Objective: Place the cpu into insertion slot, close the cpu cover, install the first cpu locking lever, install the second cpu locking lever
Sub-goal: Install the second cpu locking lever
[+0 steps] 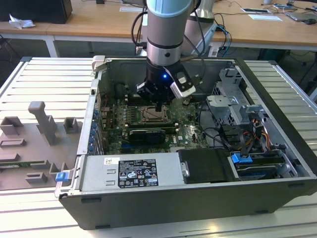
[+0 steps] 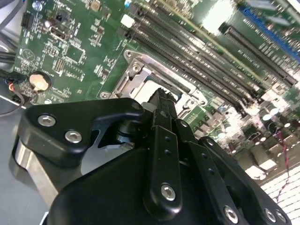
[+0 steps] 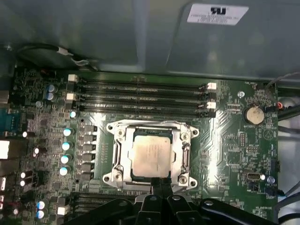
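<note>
The black jaws (image 3: 161,183), pressed together and holding nothing, hovered just beside the pale silver-beige square cpu (image 3: 151,154) seated in the grey-rimmed insertion slot (image 3: 123,152).

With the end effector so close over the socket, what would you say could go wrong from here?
1. The end effector sits at the slot's rim; pressing slightly off could scrape the cpu or the cover framing it.
2. Memory slots and capacitors crowd the socket, so a sideways drift may strike them.
3. Loose cables lie near the arm's path inside the case.
</note>
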Tool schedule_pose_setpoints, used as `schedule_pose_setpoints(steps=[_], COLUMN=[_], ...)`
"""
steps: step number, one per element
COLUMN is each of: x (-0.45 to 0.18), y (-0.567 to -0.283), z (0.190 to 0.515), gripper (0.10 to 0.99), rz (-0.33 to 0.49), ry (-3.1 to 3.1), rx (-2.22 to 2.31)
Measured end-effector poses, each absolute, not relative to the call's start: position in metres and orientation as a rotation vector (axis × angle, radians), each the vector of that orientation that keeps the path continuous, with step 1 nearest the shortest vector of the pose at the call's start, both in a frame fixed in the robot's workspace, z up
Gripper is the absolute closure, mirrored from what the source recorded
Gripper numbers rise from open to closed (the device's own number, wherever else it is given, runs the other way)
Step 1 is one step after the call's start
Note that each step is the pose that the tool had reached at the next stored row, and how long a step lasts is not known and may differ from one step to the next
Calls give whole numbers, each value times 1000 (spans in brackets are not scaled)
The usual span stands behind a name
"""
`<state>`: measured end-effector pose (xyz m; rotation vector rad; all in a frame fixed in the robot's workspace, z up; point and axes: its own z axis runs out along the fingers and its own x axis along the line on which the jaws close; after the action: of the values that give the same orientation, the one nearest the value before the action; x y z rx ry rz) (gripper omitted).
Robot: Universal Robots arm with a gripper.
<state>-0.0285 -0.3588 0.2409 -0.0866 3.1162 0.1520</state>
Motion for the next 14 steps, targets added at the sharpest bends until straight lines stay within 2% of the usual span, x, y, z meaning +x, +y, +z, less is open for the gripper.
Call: schedule_pose_setpoints(steps=[8,14], x=[-39,-54], y=[-376,-378], z=[240,233], gripper=[980,980], rz=[163,183], ry=[3116,3114], rx=[-92,-94])
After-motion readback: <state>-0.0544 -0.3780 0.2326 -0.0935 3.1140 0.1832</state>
